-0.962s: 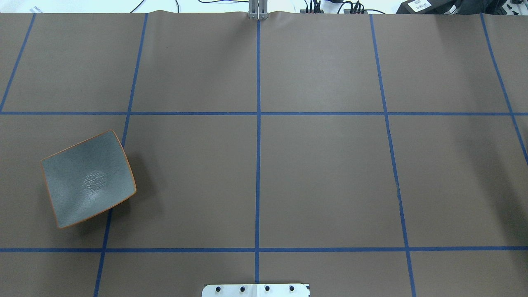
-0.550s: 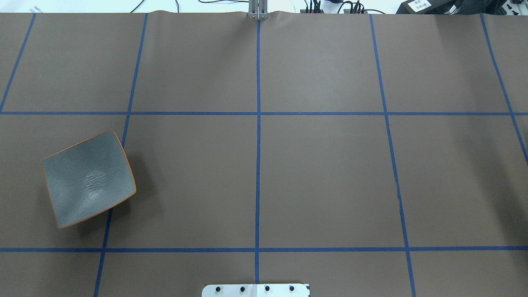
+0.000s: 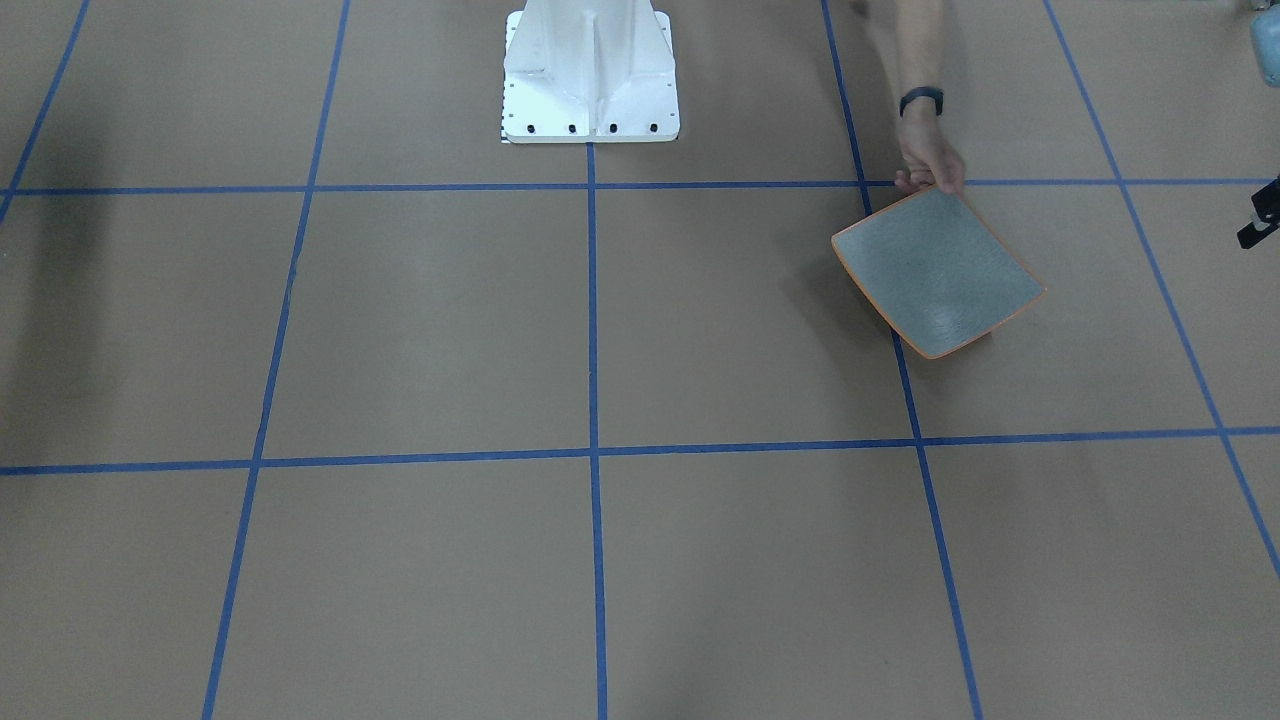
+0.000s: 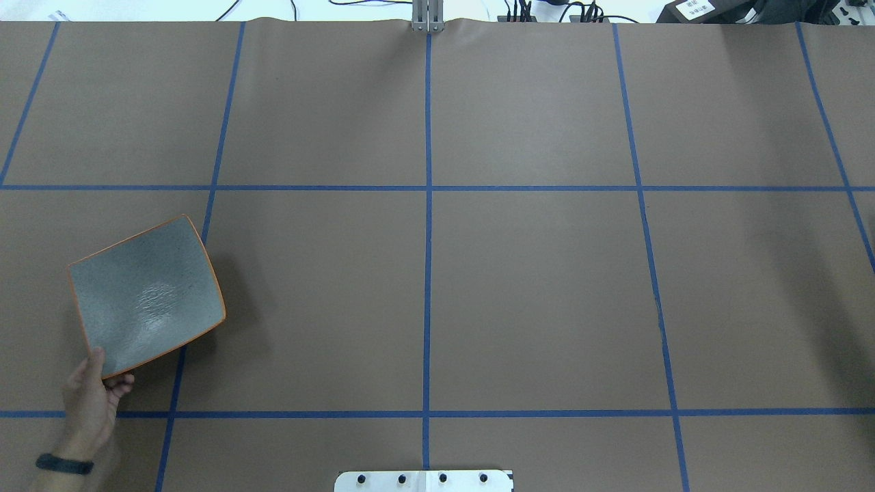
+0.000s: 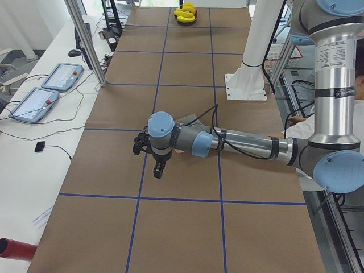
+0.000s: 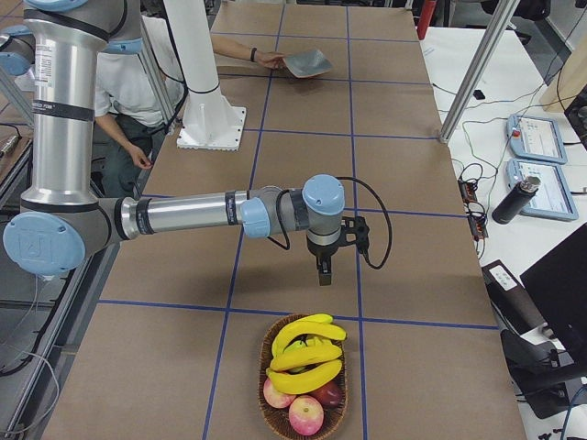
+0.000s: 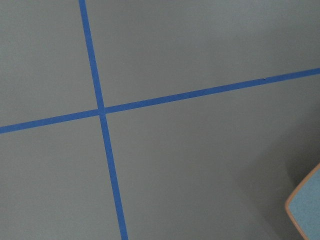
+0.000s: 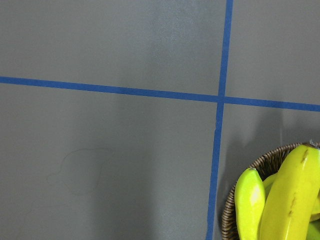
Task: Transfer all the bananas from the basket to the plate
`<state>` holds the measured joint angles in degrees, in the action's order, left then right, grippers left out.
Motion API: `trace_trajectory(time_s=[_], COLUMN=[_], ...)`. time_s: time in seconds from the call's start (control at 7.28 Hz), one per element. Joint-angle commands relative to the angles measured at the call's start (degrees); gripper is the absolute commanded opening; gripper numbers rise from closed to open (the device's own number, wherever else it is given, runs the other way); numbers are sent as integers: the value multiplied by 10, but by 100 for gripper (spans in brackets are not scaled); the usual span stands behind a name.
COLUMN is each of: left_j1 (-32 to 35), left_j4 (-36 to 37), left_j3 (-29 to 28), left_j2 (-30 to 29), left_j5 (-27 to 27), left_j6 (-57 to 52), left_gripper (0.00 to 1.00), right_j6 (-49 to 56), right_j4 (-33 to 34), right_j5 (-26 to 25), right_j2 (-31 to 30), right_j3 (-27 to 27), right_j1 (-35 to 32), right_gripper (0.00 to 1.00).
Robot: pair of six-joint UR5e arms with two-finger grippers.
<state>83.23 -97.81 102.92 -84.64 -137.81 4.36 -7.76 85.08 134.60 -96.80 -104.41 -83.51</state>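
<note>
"At the left end of the table (image 4: 533, 273), what did you see?"

"A person's hand (image 4: 92, 400), with a dark band (image 4: 65, 465) on the wrist, was reaching in from the robot's side. Its thumb was on the near corner of the plate (image 4: 147, 297). The plate was grey-blue with an orange rim, and it sat skewed to the blue tape lines (image 4: 427, 273) with nothing on it."

"And the left gripper (image 5: 159, 169)?"

"It hung pointing down over the brown cover near the plate, touching nothing. I only caught it from the table's end, so I couldn't tell whether its fingers were spread or pressed together. Its wrist camera caught just one corner of the plate, at the lower right."

"What about the middle?"

"Only the robot's white base (image 4: 424, 480) at the near edge."

"And further right?"

"The right gripper (image 6: 324, 270) also hung pointing down, over a tape line just short of the basket (image 6: 263, 367) and clear of it. Again I saw it only from the side, so I couldn't tell how its fingers stood."

"So where were the bananas (image 6: 307, 353)?"

"All of them were in the wicker basket at the far right end, well apart from the plate. They were heaped on some red and yellow apples (image 6: 305, 414)."
</note>
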Motion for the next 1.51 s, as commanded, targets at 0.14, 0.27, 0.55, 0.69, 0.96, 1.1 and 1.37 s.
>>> trace_trajectory(time_s=[0.14, 0.27, 0.55, 0.69, 0.96, 1.1, 1.37], left_j1=[0, 0, 0, 0, 0, 0, 1], left_j4=[-1, -1, -9, -9, -9, -9, -9], left_j3=[2, 2, 2, 2, 8, 10, 14], left_j2=[0, 0, 0, 0, 1, 1, 2], left_j5=[-1, -1, -1, -1, -2, -2, -2], left_j6=[1, 2, 2, 2, 3, 3, 3], left_gripper=[100, 100, 100, 100, 100, 100, 100], right_j6=[8, 10, 24, 26, 19, 20, 21], right_j4=[-1, -1, -92, -135, -169, -169, -184], right_j5=[-16, -37, -69, -70, -65, -62, -43], right_j2=[-34, -39, -73, -77, -86, -88, -88], right_j3=[2, 3, 37, 77, 104, 107, 129], right_j1=[0, 1, 10, 13, 15, 16, 19], right_gripper=[100, 100, 99, 99, 99, 98, 98])
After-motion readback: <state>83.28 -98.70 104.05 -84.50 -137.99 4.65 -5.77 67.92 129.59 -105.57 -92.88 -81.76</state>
